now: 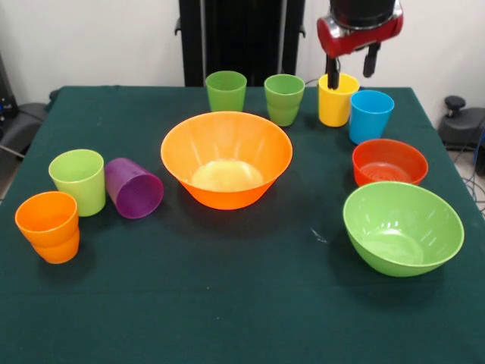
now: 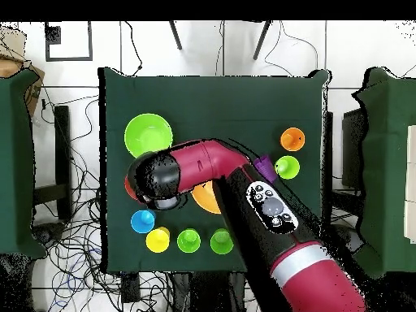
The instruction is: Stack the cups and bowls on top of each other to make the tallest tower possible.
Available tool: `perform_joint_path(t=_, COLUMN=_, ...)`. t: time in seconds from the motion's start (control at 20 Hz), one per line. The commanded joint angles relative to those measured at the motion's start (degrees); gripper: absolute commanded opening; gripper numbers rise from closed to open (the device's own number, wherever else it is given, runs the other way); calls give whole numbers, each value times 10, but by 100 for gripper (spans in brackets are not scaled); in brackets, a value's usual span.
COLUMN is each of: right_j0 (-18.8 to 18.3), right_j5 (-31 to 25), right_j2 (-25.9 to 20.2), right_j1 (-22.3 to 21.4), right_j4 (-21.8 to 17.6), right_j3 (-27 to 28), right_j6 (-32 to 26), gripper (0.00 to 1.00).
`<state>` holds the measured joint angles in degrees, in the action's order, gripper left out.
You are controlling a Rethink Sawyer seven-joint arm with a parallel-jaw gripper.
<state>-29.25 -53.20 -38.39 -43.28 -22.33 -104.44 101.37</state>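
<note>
My gripper [image 1: 351, 70] hangs open and empty at the back right, and one finger [image 1: 332, 79] overlaps the rim of the yellow cup [image 1: 337, 100]; I cannot tell if it touches. The blue cup [image 1: 370, 115] stands beside it. Two green cups [image 1: 226, 91] [image 1: 284, 98] stand at the back. The large orange bowl [image 1: 226, 159] is mid-table. The red-orange bowl [image 1: 389, 161] and the lime bowl [image 1: 402, 227] are on the right. On the left stand a lime cup [image 1: 78, 180], a purple cup [image 1: 134, 188] on its side and an orange cup [image 1: 48, 225].
In the overhead view my arm [image 2: 244, 187] crosses the table and covers the red-orange bowl and part of the orange bowl [image 2: 206, 198]. The dark green cloth [image 1: 242, 303] covers the table. Chairs and cables surround the table.
</note>
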Motion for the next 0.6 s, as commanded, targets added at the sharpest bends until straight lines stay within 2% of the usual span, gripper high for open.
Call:
perform_joint_path(t=0.05, right_j0=7, right_j5=-64, right_j2=-40, right_j1=-36, right_j4=-8, right_j3=-34, right_j6=-97, gripper=100)
perform_joint_path(t=0.25, right_j0=22, right_j5=-46, right_j2=-25, right_j1=-2, right_j4=-37, right_j3=-14, right_j6=-84, gripper=100)
perform_joint_path(t=0.5, right_j0=30, right_j5=-38, right_j2=-19, right_j1=14, right_j4=-45, right_j3=-1, right_j6=-81, gripper=100)
perform_joint_path(t=0.6, right_j0=25, right_j5=-22, right_j2=-17, right_j1=16, right_j4=-51, right_j3=-15, right_j6=-83, gripper=100)
